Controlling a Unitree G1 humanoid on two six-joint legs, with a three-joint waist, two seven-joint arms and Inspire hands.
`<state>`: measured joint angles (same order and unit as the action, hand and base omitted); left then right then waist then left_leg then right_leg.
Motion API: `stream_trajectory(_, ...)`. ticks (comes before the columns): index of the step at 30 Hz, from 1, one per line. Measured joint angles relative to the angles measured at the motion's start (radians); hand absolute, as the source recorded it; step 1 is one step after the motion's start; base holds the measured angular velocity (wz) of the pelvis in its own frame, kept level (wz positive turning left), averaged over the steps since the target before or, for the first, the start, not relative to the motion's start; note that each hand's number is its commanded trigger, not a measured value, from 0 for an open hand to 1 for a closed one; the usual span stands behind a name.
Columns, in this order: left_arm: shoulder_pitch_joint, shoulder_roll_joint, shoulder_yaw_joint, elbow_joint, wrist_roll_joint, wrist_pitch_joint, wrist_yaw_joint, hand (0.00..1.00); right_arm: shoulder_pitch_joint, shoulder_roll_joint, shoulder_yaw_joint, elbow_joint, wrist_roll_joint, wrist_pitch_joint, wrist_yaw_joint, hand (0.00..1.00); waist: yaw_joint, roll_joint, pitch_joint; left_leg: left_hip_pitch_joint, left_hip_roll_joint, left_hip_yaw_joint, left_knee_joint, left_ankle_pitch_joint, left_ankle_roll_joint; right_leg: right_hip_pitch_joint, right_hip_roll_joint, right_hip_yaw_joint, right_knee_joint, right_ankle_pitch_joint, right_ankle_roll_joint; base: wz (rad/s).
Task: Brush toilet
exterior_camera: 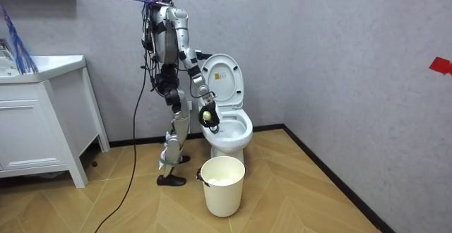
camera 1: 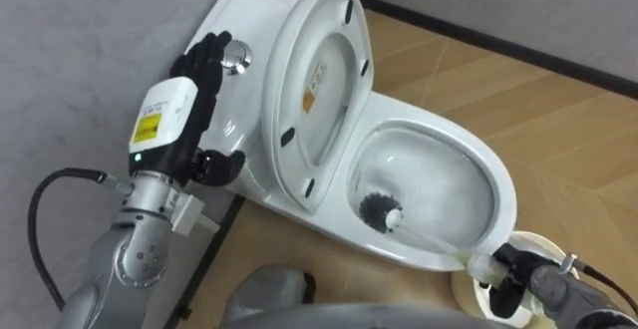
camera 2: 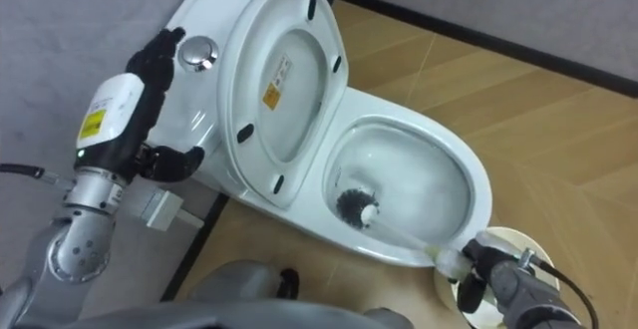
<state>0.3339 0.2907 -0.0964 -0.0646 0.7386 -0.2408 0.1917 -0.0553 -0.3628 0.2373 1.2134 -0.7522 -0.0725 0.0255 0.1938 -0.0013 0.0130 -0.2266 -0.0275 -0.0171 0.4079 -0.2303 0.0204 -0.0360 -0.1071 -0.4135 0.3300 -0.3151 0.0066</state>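
Note:
A white toilet [camera 1: 429, 145] stands against the grey wall with its seat and lid [camera 1: 319, 80] raised. The toilet brush's dark bristle head [camera 1: 379, 211] sits low inside the bowl at its near left side. Its white handle [camera 1: 429, 237] runs down to the right over the rim. My right hand [camera 1: 510, 271] is curled round the handle's end at the lower right. My left hand [camera 1: 199, 75] rests on the cistern lid [camera 1: 244, 10] with straight fingers, beside the chrome flush button [camera 1: 236, 56]. In the room view I stand at the toilet's [exterior_camera: 229, 123] side, leaning toward it.
A white bucket [exterior_camera: 222, 185] stands on the wooden floor in front of the toilet; its rim [camera 1: 543, 241] shows just behind my right hand. A white vanity cabinet [exterior_camera: 42, 116] is at the room view's left. The grey wall runs close behind the cistern.

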Motion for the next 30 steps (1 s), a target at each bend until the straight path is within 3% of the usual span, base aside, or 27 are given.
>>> stream_trajectory(6, -0.032, 0.006, -0.027, 0.095, 0.019, 0.0, 0.023, 0.0, -0.018, 0.0, 0.004, 0.009, -0.001, 0.011, -0.007, 1.0, -0.023, 0.007, -0.002, -0.043, 0.002, 0.008, 0.012, 0.002, 0.003, -0.057, -0.009, 0.015, 0.037, 0.0, -0.001, -0.05)
stream_trajectory(14, -0.148, 0.017, -0.094, 0.293, 0.016, -0.014, 0.07, 0.0, -0.104, -0.051, 0.019, 0.009, -0.005, 0.023, -0.045, 1.0, -0.026, 0.038, 0.0132, -0.224, 0.006, 0.019, 0.107, 0.01, 0.019, -0.253, -0.032, 0.029, 0.183, -0.004, -0.007, -0.05)
stream_trajectory(18, -0.228, 0.017, -0.117, 0.352, 0.021, -0.049, 0.134, 0.0, -0.174, -0.102, 0.053, 0.009, -0.009, 0.032, -0.067, 1.0, -0.004, 0.032, 0.0221, -0.35, -0.003, 0.025, 0.172, 0.012, 0.029, -0.394, -0.067, 0.032, 0.291, -0.024, -0.022, -0.02)
stream_trajectory(22, -0.29, 0.024, -0.163, 0.385, 0.02, -0.053, 0.21, 0.0, -0.225, -0.149, 0.12, -0.011, -0.014, 0.051, -0.107, 1.0, 0.022, 0.029, 0.0241, -0.45, 0.0, 0.032, 0.229, 0.013, 0.035, -0.498, -0.091, 0.03, 0.36, -0.037, -0.032, -0.04)
stream_trajectory(24, -0.327, 0.047, -0.188, 0.38, 0.02, -0.053, 0.255, 0.0, -0.26, -0.179, 0.141, -0.028, -0.035, 0.059, -0.134, 1.0, 0.038, 0.023, 0.0274, -0.52, -0.003, 0.033, 0.258, 0.022, 0.038, -0.572, -0.104, 0.032, 0.407, -0.042, -0.039, 0.04)
stream_trajectory(26, -0.348, 0.06, -0.202, 0.38, 0.02, -0.054, 0.294, 0.0, -0.29, -0.198, 0.179, -0.06, -0.038, 0.087, -0.151, 1.0, 0.057, 0.028, 0.0241, -0.568, 0.003, 0.034, 0.28, 0.024, 0.037, -0.621, -0.1, 0.042, 0.425, -0.037, -0.047, -0.09)
stream_trajectory(30, -0.389, 0.101, -0.239, 0.38, 0.021, -0.054, 0.382, 0.0, -0.363, -0.236, 0.271, -0.139, -0.049, 0.122, -0.184, 1.0, 0.09, 0.029, 0.0251, -0.66, 0.01, 0.04, 0.318, 0.027, 0.036, -0.718, -0.103, 0.05, 0.474, -0.039, -0.06, -0.07)
